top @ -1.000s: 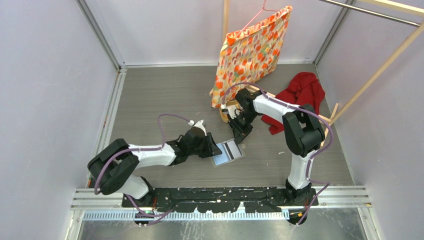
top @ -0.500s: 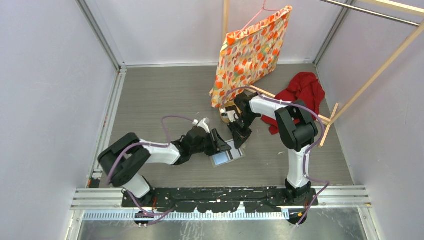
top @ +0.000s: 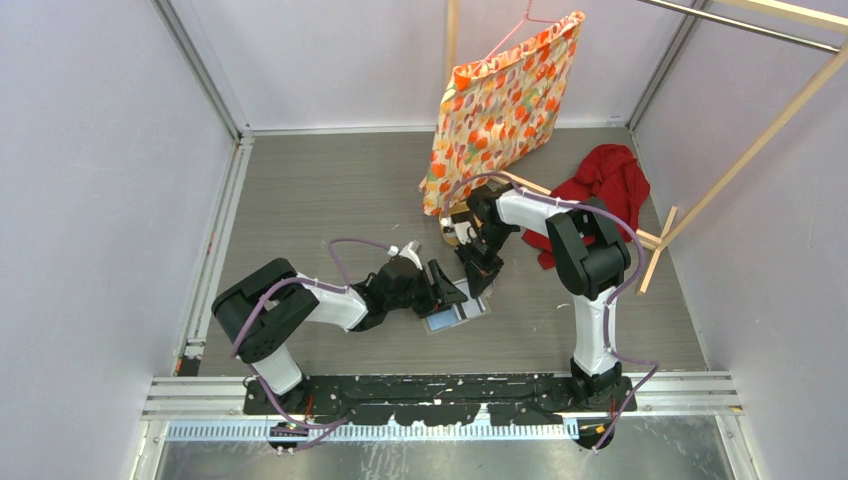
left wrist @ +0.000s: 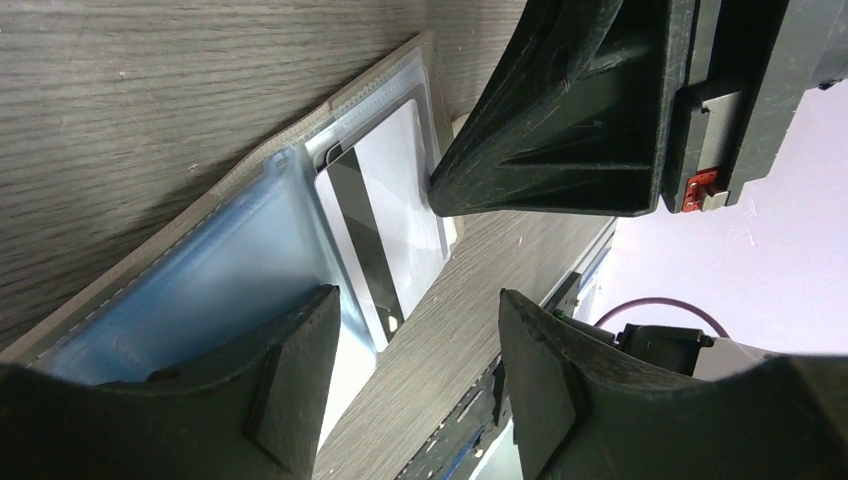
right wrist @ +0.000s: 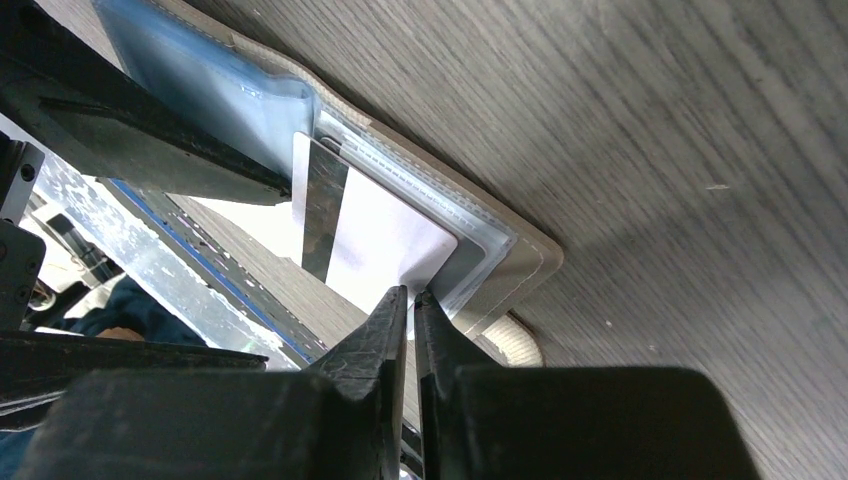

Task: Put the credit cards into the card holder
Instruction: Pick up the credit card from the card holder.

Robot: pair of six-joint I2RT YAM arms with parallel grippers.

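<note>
The card holder [top: 455, 315] lies open on the table, grey-olive outside with pale blue clear pockets [left wrist: 215, 280]. A white credit card [left wrist: 395, 200] with a black stripe sits partly in its right pocket and sticks out of it [right wrist: 375, 235]. My right gripper [right wrist: 412, 298] is shut, its tips against the card's outer corner. From the left wrist view its black fingers [left wrist: 560, 130] meet the card's edge. My left gripper [left wrist: 415, 385] is open over the holder's near edge, one finger above the blue pocket, nothing between the jaws.
A tan oval tray [top: 458, 228] lies just behind the right gripper. A patterned cloth on a hanger [top: 500, 100], a red cloth [top: 605, 180] and slanted wooden rods [top: 750, 150] stand at the back right.
My left arm has reached right to the card holder and its gripper has opened. My right gripper has closed further at the card.
</note>
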